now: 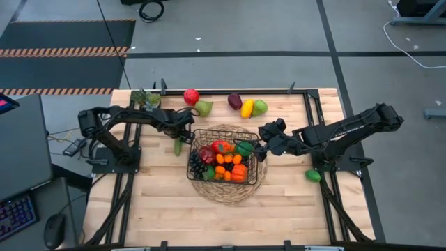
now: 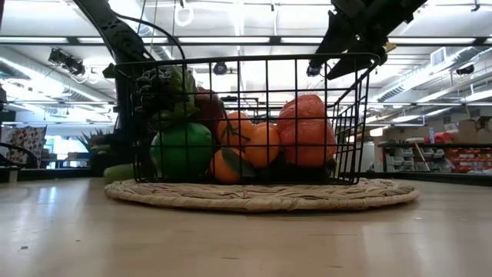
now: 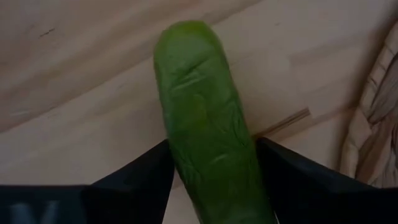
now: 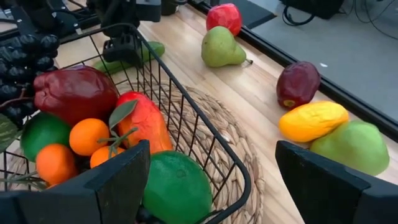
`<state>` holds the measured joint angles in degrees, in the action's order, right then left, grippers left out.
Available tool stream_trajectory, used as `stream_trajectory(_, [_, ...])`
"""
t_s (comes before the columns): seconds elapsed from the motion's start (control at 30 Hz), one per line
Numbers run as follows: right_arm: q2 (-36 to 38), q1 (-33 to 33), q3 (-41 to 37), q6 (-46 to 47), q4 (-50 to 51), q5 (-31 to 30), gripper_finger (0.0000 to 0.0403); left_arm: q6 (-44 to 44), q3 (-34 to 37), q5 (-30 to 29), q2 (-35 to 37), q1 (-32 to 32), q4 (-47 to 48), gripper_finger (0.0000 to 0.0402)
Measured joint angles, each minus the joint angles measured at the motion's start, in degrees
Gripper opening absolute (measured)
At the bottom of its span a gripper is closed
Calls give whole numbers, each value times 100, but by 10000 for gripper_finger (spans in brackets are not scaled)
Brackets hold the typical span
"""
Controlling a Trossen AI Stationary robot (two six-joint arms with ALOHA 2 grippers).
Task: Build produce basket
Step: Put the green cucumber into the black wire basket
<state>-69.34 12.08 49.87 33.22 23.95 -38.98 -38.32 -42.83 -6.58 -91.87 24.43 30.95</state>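
Left gripper (image 3: 208, 180) clenched on the long green ridged toy cucumber (image 3: 205, 118), fingers (image 3: 134, 180) pressing both sides near its middle, just off the left edge of the round woven wicker mat (image 1: 224, 192), centre-left of the high view. In that view the cucumber (image 1: 178, 145) sits right beside the square black wire-mesh basket (image 1: 259, 162). The basket sits on the mat, middle of the wooden desk (image 1: 153, 209), already holding oranges, a green round fruit, red pieces and dark grapes.

Right gripper (image 4: 211, 180) spread wide, grasping nothing, hovering over the basket's right rim, centre-right of the high view.

Loose produce along the top edge of the high view: red apple (image 1: 191, 96), green pear (image 1: 203, 107), dark purple plum (image 1: 235, 101), yellow lemon-shaped fruit (image 1: 247, 107), light green pear-like fruit (image 1: 260, 107). One green piece (image 1: 313, 176) by the right arm's base.

Handling, judged: the cucumber looks like light hollow plastic, stiff, smooth skin but the ridges give some bite. An end grip may let it pivot; mid-body across the narrow width would be safer. Round fruits likely roll and slip; take them across the widest part.
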Motion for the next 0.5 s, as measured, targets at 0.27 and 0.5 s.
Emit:
stream_trajectory(0.27, [0,0,0,-40,-1,-11,349,584,9,0,196,2,-39,162])
stream_trajectory(0.5, [0,1,0,-64,-1,-20,349,805,20,-32,469,55,145,135])
